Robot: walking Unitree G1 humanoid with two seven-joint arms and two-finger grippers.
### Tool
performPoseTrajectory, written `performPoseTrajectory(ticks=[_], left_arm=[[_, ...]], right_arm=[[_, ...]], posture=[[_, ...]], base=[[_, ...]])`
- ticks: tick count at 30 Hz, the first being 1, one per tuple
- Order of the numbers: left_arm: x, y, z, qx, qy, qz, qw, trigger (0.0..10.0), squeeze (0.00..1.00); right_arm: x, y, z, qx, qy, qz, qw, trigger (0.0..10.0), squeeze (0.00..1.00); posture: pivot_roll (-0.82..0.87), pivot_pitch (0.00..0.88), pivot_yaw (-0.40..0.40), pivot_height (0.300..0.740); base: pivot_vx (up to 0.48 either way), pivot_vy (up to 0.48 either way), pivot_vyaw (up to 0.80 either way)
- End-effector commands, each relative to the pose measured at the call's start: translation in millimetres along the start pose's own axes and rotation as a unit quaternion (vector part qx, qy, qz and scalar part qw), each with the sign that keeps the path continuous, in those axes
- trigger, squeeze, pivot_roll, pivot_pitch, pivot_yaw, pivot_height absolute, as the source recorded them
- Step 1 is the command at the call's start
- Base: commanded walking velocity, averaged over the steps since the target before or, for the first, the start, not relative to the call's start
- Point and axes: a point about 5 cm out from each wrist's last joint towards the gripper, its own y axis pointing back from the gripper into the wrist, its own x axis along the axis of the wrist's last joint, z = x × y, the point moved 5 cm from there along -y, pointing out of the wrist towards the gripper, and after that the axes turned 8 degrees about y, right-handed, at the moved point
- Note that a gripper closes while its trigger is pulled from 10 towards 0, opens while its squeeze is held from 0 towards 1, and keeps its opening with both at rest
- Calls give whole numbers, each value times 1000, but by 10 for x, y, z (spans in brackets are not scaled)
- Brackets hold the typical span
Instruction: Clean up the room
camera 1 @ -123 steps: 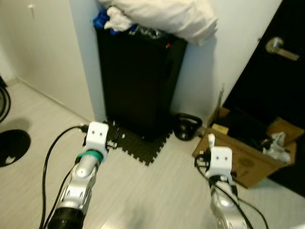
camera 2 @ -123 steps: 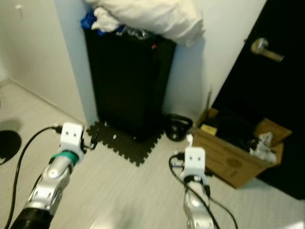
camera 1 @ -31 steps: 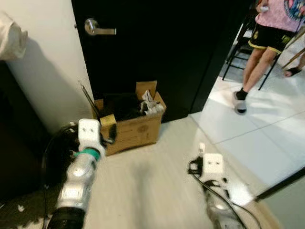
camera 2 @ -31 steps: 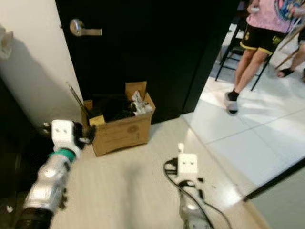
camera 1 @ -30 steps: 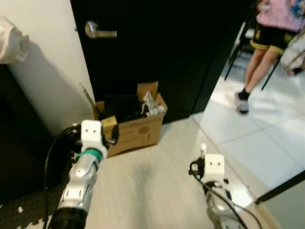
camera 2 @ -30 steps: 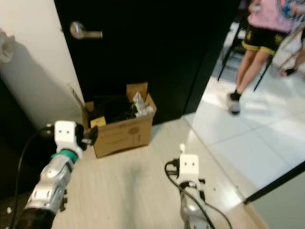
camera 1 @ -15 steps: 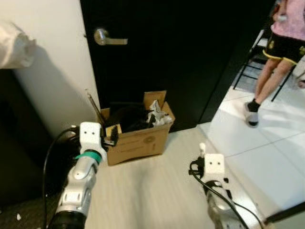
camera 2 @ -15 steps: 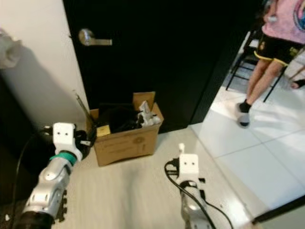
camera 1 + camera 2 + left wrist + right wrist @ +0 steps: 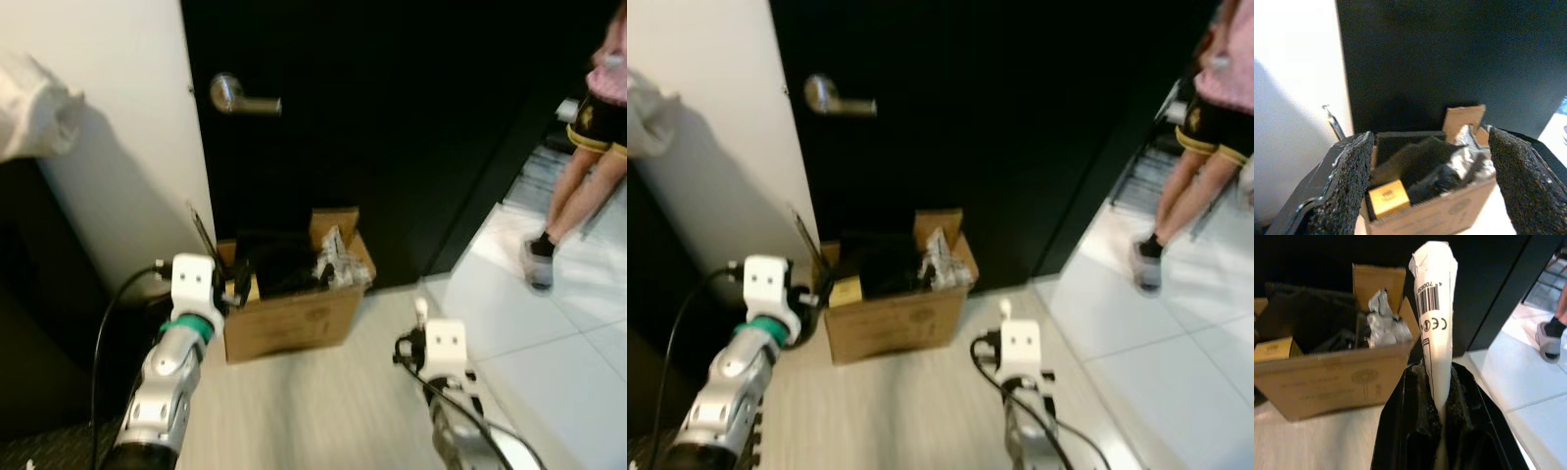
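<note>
As pinched, white barcoded tube (image 9: pixel 1436 308), possibly paper.

Light wood floor (image 9: pixel 323 411); open cardboard box (image 9: pixel 294 318) at 12 o'clock, against black door (image 9: pixel 392 127).
</note>
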Motion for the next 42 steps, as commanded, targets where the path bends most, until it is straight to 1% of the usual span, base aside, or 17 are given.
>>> performPoseTrajectory(ticks=[1,6,12,17,21,28,34,35,36,38,42], left_arm=[[-60,28,-45,4,-9,-14,1000,10000,0],[-48,35,-77,6,-13,-14,1000,10000,0],[-16,1,-99,9,-26,-15,1000,10000,0],[2,-10,-95,7,-26,-12,1000,10000,0],[5,-8,-101,7,-28,-11,1000,10000,0],[9,2,-85,2,-34,-11,999,10000,0],[12,-2,-80,-1,-39,-11,999,10000,0],[12,-4,-81,-2,-39,-11,999,10000,0],[12,-4,-81,-2,-39,-11,999,10000,0],[13,-7,-80,-3,-39,-10,999,10000,0],[11,-6,-81,-3,-38,-10,999,10000,0]], right_arm=[[-77,31,-69,11,-6,-14,1000,10000,0],[-71,20,-100,17,-7,-15,1000,10000,0],[-37,-15,-149,28,-2,-14,1000,10000,0],[-33,-19,-178,37,9,-12,999,10000,0],[-8,-7,-223,50,26,-3,998,10000,0],[-7,5,-263,59,39,0,998,10000,0],[-5,5,-270,60,35,2,998,10000,0],[9,10,-272,60,26,7,998,10000,0],[9,10,-272,60,26,7,998,10000,0],[0,15,-260,57,5,4,998,10000,0],[-7,18,-256,56,0,2,998,10000,0]], posture=[[85,0,12,740],[89,3,4,740],[85,18,-1,740],[83,17,-13,740],[82,10,-17,740],[84,6,-15,740],[83,1,-13,740],[80,0,-13,740],[80,0,-13,740],[78,0,-13,740],[77,0,-14,740]], base=[[330,0,0],[329,0,0],[328,0,0],[326,0,0],[326,0,0],[326,0,712],[328,0,800],[326,0,525],[326,0,525],[328,0,0],[326,0,0]])
